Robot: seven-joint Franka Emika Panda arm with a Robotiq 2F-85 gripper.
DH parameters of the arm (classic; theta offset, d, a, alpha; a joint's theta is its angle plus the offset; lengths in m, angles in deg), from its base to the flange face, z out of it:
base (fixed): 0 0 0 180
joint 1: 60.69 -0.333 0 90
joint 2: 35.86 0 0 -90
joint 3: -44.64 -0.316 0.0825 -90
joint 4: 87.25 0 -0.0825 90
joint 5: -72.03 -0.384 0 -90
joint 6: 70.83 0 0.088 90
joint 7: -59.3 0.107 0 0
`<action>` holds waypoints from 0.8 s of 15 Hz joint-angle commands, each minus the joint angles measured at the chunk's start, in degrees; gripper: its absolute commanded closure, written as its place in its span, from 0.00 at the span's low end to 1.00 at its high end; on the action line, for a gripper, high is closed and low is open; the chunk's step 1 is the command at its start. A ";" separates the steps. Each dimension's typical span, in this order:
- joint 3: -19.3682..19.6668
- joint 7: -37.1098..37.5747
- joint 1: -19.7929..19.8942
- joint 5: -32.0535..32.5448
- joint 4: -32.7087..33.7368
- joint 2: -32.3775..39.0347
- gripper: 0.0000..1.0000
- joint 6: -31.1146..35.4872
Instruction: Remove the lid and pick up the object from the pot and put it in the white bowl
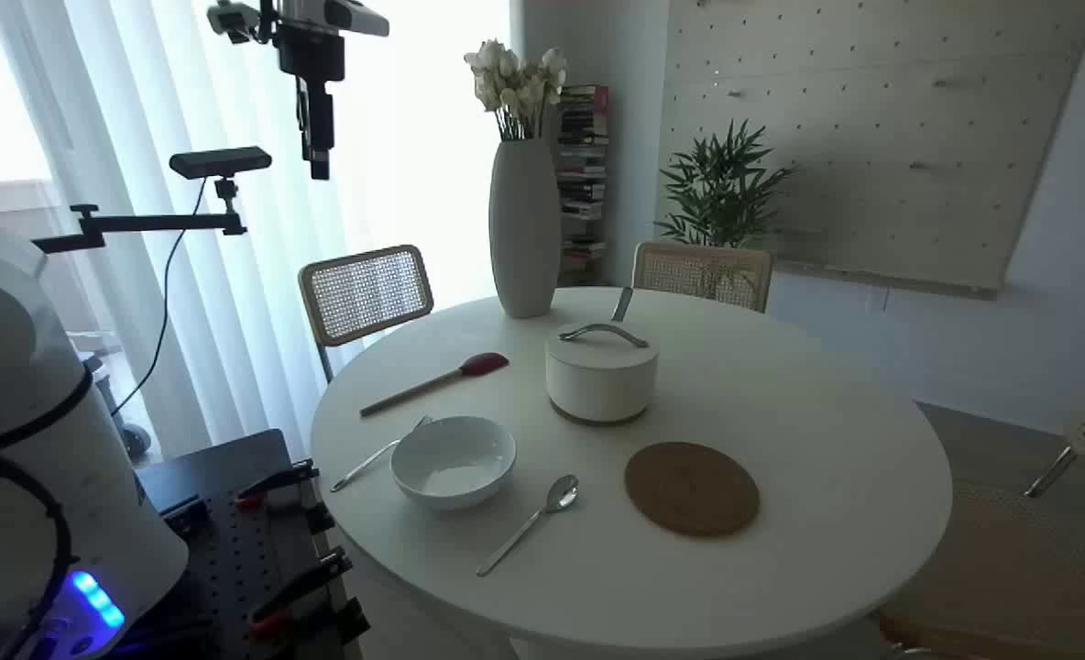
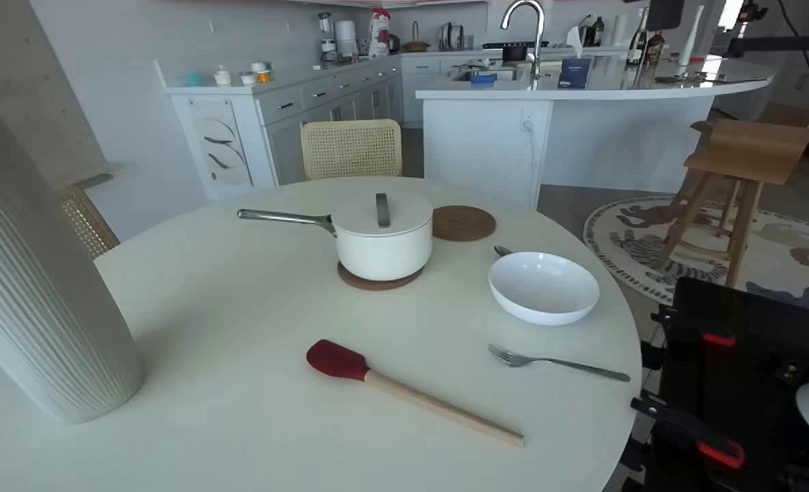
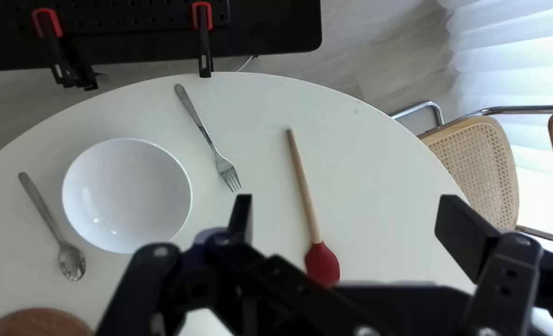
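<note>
White pot (image 1: 600, 391): upright on the table (image 1: 836, 440), toward the far side in an exterior view; its metal handle (image 2: 281, 216) sticks out to the left in an exterior view.
Lid (image 1: 600, 349): white, set on the pot and covering it, with an arched metal grip (image 2: 382, 210) across the top.
Object: out of sight; the covered pot hides its inside, so I cannot tell whether it lies there.
White bowl (image 1: 452, 489): upright on the table, nearer than the pot and left of it in an exterior view, well apart from it.
Gripper (image 3: 344, 215): jaws spread wide, with hold of nothing; its dark fingers (image 1: 320, 137) show high on the left in an exterior view, well above the table.
Fork (image 3: 206, 136): flat on the table in the wrist view, just right of the bowl, apart from it.
Spoon (image 3: 46, 214): just beside the bowl, to its left in the wrist view.
Spatula (image 2: 418, 397): lying flat, red head and wooden handle; the fork lies between it and the bowl in the wrist view.
Brown mat (image 1: 692, 489): round, nearer than the pot and to its right in an exterior view.
Pot mat (image 2: 380, 285): round and brown, its edge showing from under the pot.
Vase (image 1: 526, 229): tall and pale, at the table's far edge in an exterior view, holding white flowers (image 1: 510, 82).
</note>
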 commanded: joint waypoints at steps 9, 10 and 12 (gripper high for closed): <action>-2.06 5.75 2.70 -3.06 2.33 2.44 0.00 1.30; -2.82 8.68 3.33 -4.10 2.94 3.13 0.00 2.64; -4.87 15.18 4.42 -5.78 4.04 4.57 0.00 6.15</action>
